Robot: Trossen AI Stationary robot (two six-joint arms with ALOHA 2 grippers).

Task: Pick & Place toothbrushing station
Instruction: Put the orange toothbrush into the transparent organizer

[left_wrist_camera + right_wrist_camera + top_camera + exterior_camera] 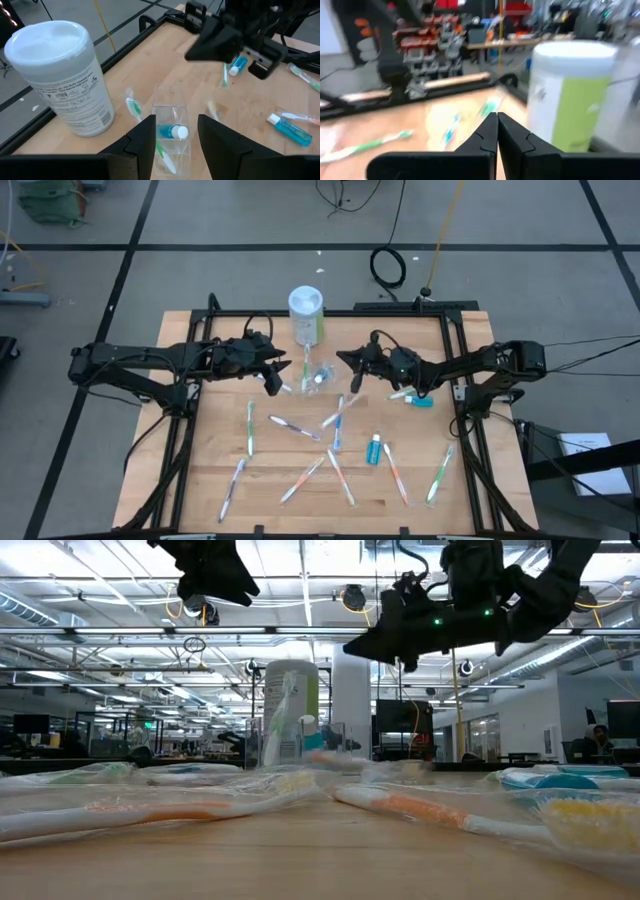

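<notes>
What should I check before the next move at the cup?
1. Cup upright: ok, standing by the canister.
2. Cup contents: ok, it holds a toothpaste tube and a green toothbrush.
3. Left gripper open: ok, fingers on either side of the cup in the left wrist view.
4. Left gripper height over the cup: cannot tell.
5. Right gripper empty: ok, shut on nothing.
6. Arms apart: ok, a gap shows over the cup in the high view.

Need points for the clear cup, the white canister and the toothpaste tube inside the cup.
clear cup [170, 107], left wrist view, on its near wall.
white canister [60, 80], left wrist view, on its labelled side.
toothpaste tube [172, 132], left wrist view, on its teal body by the white cap.
</notes>
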